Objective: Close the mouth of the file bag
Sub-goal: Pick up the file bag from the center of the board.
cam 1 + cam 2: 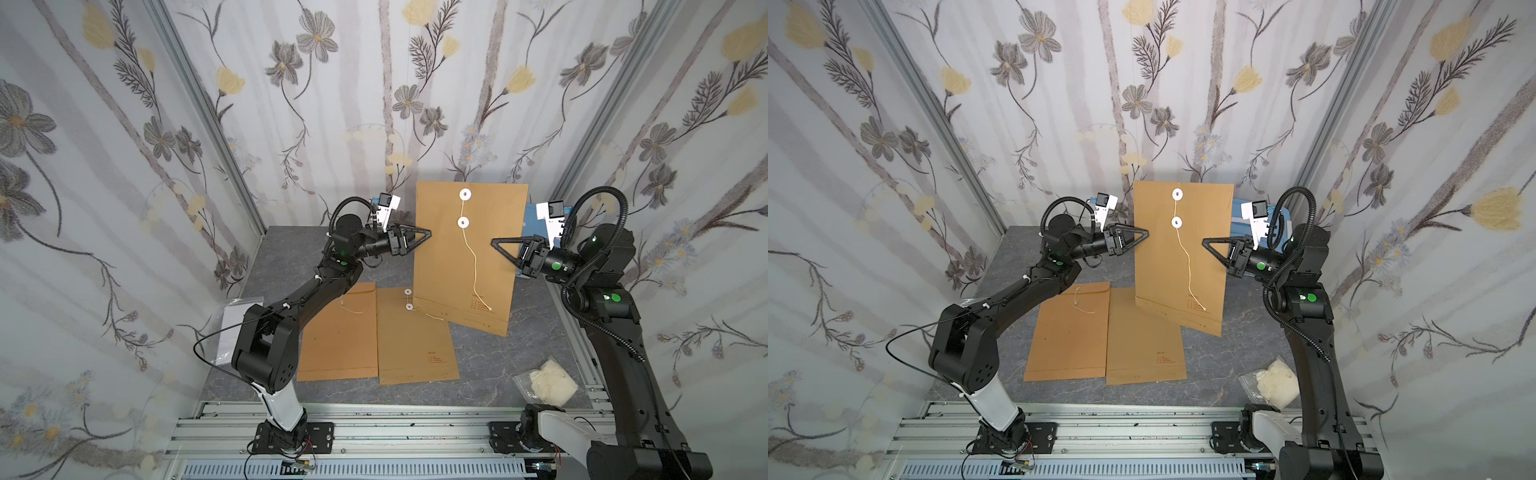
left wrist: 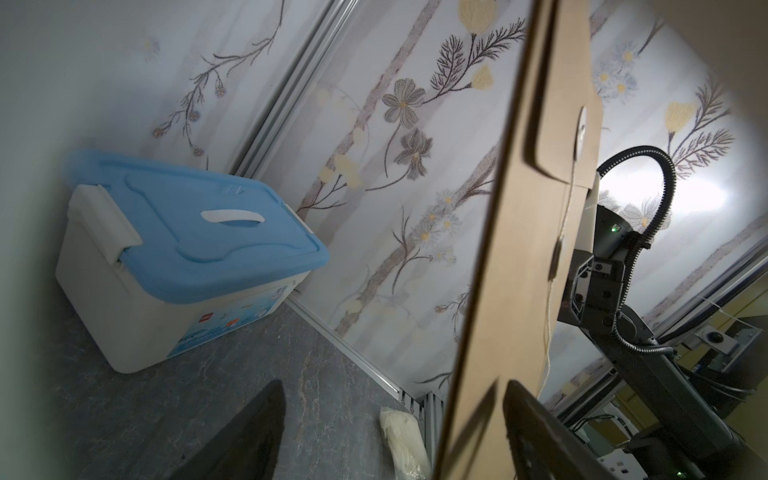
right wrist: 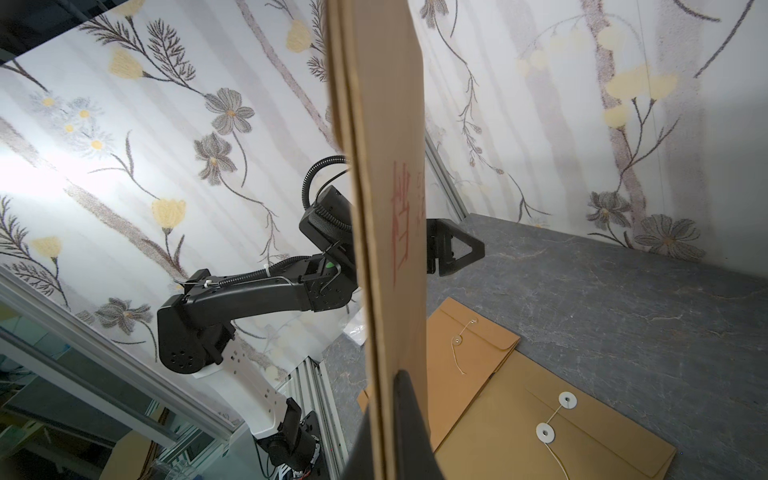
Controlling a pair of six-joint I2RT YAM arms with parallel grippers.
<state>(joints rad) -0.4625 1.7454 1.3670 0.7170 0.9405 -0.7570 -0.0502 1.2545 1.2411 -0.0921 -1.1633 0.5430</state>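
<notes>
The file bag (image 1: 453, 266) stands upright at frame centre, long axis vertical. The right gripper (image 1: 494, 243) pinches its right edge. The left gripper (image 1: 428, 235) is spread astride the left edge, seemingly not touching. The string (image 1: 473, 270) dangles between.

Lab robot cell: aluminium rail base (image 1: 374, 422), floral backdrop walls (image 1: 104, 166)
</notes>
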